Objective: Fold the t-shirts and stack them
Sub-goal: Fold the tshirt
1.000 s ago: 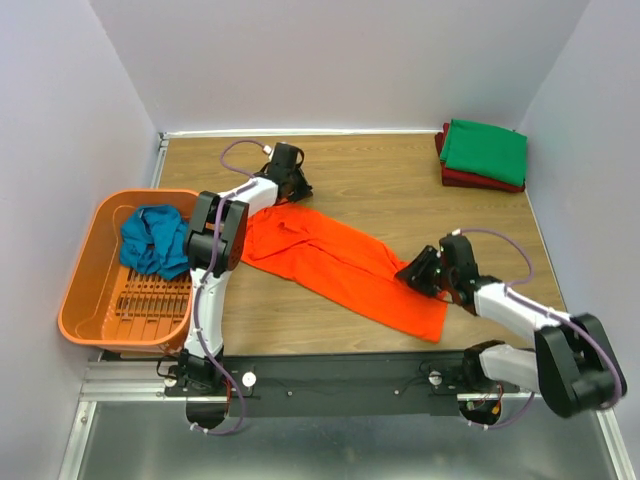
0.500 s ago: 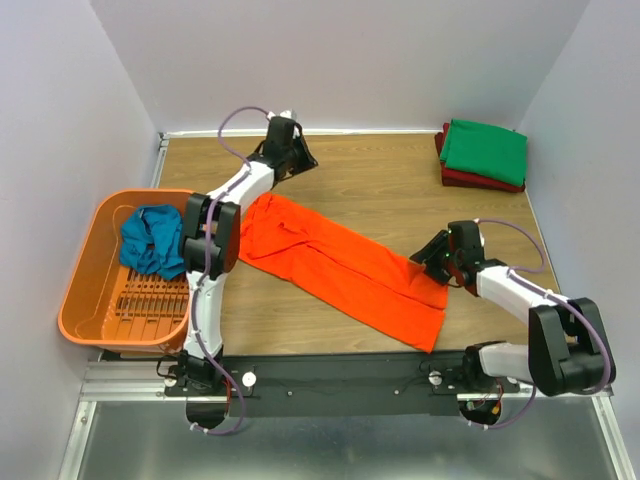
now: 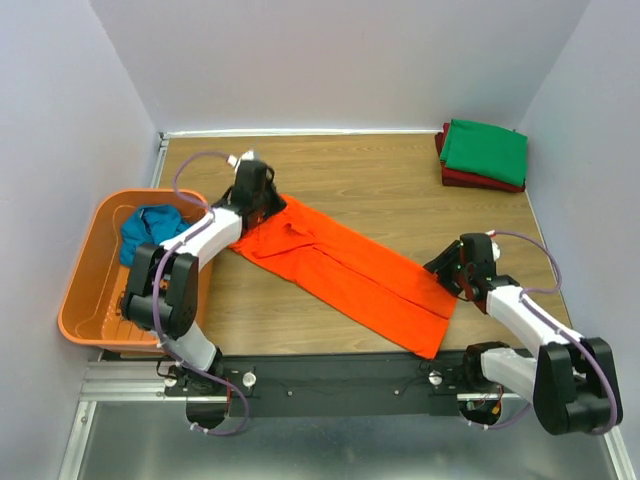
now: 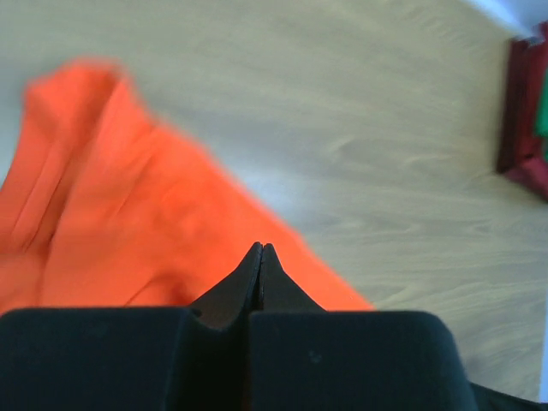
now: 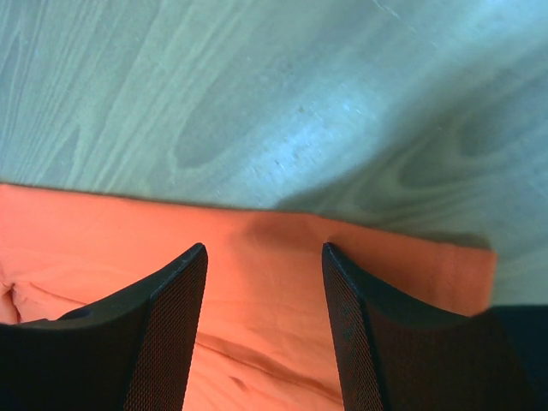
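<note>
Orange t-shirt [image 3: 345, 268] lies on the table [image 3: 380, 180] as 1 long narrow band, running on a diagonal from far-left to near-right, its near-right corner close to the table's front edge. Left gripper [image 4: 261, 253] is moving high above the far-left end of the band with its jaws pressed tight together; the wrist view shows orange cloth well below the tips, but whether any fold is pinched between them cannot be told. Right gripper [image 5: 261, 300] hangs over the near-right end, jaws spread, nothing between them, the cloth edge lying beneath. Risks, as judgement: if the right jaws close too high they miss, or take only the top layer, so the band opens out when lifted. If the left tips hold nothing, that end is not anchored and a pull from the right would drag the whole band toward the front edge. Uneven lift at the 2 ends would skew the fold. Count: 4 t-shirts, namely 1 orange, 1 green t-shirt [image 3: 485, 150] folded on top of 1 dark red t-shirt [image 3: 480, 181] at the far-right corner, and 1 teal-blue t-shirt [image 3: 150, 235] crumpled in the basket [image 3: 75, 290]. 1 basket. 2 grippers. 1 stack of 2.
</note>
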You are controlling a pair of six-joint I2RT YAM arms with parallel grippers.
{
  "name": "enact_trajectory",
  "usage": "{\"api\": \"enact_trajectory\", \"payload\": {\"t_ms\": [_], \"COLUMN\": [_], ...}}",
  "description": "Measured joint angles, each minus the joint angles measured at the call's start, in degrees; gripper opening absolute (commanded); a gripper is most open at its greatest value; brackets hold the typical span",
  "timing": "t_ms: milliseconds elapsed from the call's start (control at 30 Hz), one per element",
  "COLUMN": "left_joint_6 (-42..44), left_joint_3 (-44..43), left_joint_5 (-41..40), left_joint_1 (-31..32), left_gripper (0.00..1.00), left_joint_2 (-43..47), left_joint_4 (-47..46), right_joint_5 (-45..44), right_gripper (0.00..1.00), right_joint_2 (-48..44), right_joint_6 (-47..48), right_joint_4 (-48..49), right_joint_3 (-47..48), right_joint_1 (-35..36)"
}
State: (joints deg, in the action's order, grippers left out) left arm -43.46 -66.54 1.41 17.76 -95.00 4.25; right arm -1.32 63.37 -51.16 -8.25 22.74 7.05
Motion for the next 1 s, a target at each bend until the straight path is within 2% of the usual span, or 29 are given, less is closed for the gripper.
{"api": "enact_trajectory", "payload": {"t_ms": [167,267,400,667,833,1000], "left_joint_6": [-6.69,-8.81,-9.79,-10.25,-9.75,-5.03], "left_joint_3": [15.69,16.41,10.69,-4.15,-9.25,-20.72], "left_joint_5": [-3.37,-4.28,-4.17,2.93,3.82,2.71], "left_joint_1": [0.22,0.76,1.51,1.55,1.51,1.6], "left_gripper": [0.0,0.0,0.0,0.0,0.0,0.01], "left_joint_2": [5.6,5.38,0.44,-18.75,-21.24,-27.3], "left_joint_4": [-0.17,0.02,-0.59,0.63,3.69,9.75], "right_joint_5": [-0.92,-0.79,-0.17,2.05,2.25,2.32], "right_gripper": [0.64,0.65,0.66,0.67,0.68,0.68], "right_joint_2": [-4.37,-4.37,-2.4,1.99,2.01,3.08], "right_joint_6": [1.33,3.28,6.25,12.02,14.27,16.31], "right_joint_4": [-3.76,-5.18,-5.22,-6.71,-7.82,-8.41], "right_joint_3": [0.48,3.85,9.14,15.78,17.55,18.03], "right_joint_1": [-0.04,-0.04,-0.04,0.09,0.13,0.13]}}
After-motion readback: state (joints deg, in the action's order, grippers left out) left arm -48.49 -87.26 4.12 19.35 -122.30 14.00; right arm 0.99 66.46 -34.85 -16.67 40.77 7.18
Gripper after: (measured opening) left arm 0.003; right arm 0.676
